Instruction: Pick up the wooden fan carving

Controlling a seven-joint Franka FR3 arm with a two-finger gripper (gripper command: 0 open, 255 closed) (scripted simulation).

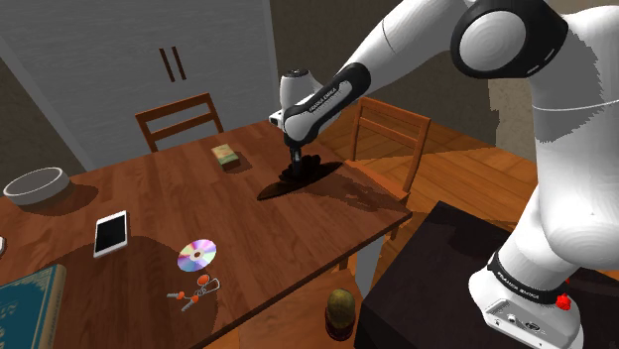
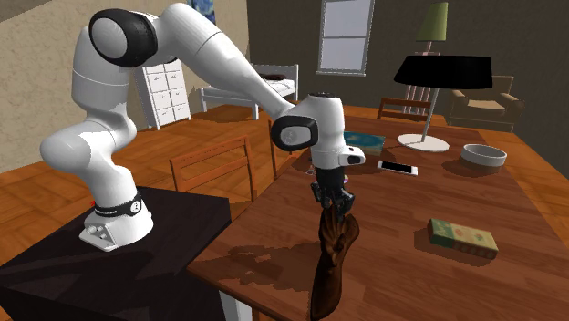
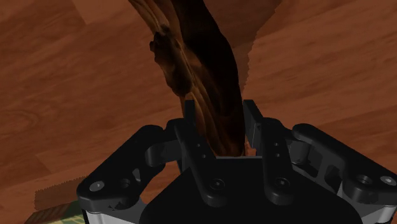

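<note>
The end effector (image 3: 219, 113) is closed on the dark wooden fan carving (image 3: 202, 67), with both fingers pressed to its sides. The carving hangs beneath it over the brown desk (image 1: 317, 223), seemingly just clear of the surface, near a wooden chair (image 1: 392, 127).

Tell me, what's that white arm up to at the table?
The white robot arm is gripping a dark brown wooden carving. Its black gripper is shut on the carving's middle part, which sits clasped between the two fingers, and the rest stretches out roughly level over the wooden table. I cannot tell whether it has cleared the surface. A shiny disc, a white tablet, a small box and a white bowl lie elsewhere on the table, away from the gripper.
</note>
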